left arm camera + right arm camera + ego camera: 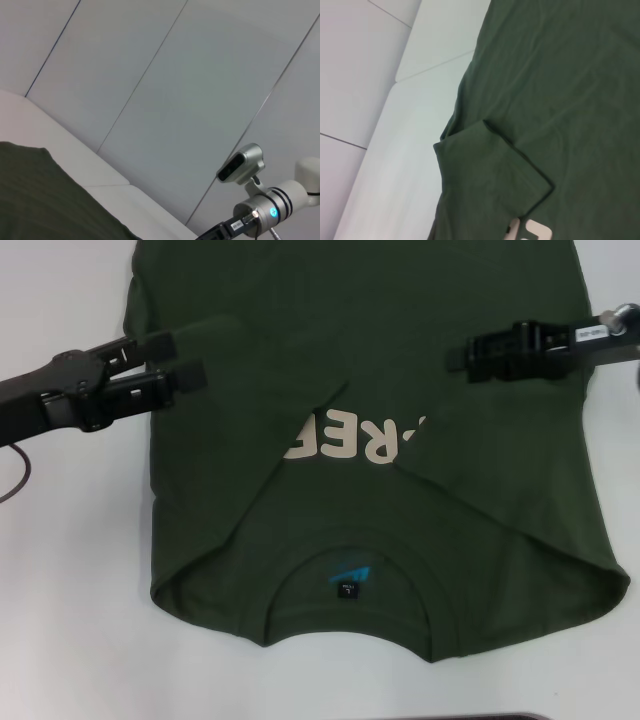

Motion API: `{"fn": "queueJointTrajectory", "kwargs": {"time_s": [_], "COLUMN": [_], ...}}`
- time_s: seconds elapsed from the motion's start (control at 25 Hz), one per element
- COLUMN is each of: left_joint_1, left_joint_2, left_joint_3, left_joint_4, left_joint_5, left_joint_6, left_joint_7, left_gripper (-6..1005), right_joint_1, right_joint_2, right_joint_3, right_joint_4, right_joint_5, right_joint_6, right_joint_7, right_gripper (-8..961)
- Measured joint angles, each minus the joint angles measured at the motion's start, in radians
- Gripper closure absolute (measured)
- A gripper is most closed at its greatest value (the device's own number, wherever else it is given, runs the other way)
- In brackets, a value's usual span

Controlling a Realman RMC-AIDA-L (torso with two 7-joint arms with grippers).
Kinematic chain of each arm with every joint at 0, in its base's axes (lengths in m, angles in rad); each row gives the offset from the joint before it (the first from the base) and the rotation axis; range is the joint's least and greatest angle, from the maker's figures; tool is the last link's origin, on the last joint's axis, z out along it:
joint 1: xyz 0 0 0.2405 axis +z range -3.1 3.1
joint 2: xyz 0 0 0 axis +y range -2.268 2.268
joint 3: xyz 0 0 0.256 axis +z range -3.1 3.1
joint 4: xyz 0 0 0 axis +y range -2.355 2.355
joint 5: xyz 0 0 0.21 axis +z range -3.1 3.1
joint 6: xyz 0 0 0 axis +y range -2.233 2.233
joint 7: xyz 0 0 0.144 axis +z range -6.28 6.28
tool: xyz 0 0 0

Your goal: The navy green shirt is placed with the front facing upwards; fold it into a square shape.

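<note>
Nearest me, the shirt (380,540) is lying collar-first on the white bench (70,570), both sleeves already folded inward (hiding part of the lettering). My left claw (185,358) is hovering wide, my right claw (458,352) narrow, holding nothing. I am judging the lengthwise folds remain.

We see a white table (70,570) filling our head view from seven through eleven o'clock, bare and smooth, with more of it at two to four o'clock. A thin seam crosses its top in our right wrist view. At six o'clock, on the head view's lower edge, lies a thin dark strip (470,716); we cannot tell what it is. Behind stands a pale panelled wall (165,90) with slanting joints.
</note>
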Motion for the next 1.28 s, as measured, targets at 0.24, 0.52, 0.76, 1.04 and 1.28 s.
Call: {"fn": "queueJointTrajectory", "kwargs": {"time_s": [0.24, 0.52, 0.76, 1.04, 1.28], "left_joint_1": [-0.002, -0.007, -0.006, 0.001, 0.022], "left_joint_2": [0.01, 0.05, 0.056, 0.091, 0.109], "left_joint_3": [0.004, 0.019, 0.023, 0.039, 0.05], "left_joint_4": [-0.002, 0.002, -0.006, -0.006, -0.003], "left_joint_5": [0.005, 0.009, 0.009, 0.091, 0.136], "left_joint_6": [0.013, 0.082, 0.116, 0.156, 0.185], "left_joint_7": [-0.02, -0.019, -0.02, -0.201, -0.447], "left_gripper": [98, 99, 98, 113, 126], "right_joint_1": [-0.033, -0.079, -0.091, -0.143, -0.174], "right_joint_2": [-0.046, -0.053, -0.044, 0.01, 0.008], "right_joint_3": [0.006, 0.165, 0.186, 0.18, 0.192], "right_joint_4": [-0.007, 0.035, 0.026, -0.095, -0.101], "right_joint_5": [-0.006, 0.002, 0.001, -0.009, -0.008], "right_joint_6": [-0.029, -0.017, -0.137, -0.316, -0.438], "right_joint_7": [-0.076, -0.318, -0.465, -0.538, -0.489], "right_gripper": [386, 384, 167, 18, 50]}}
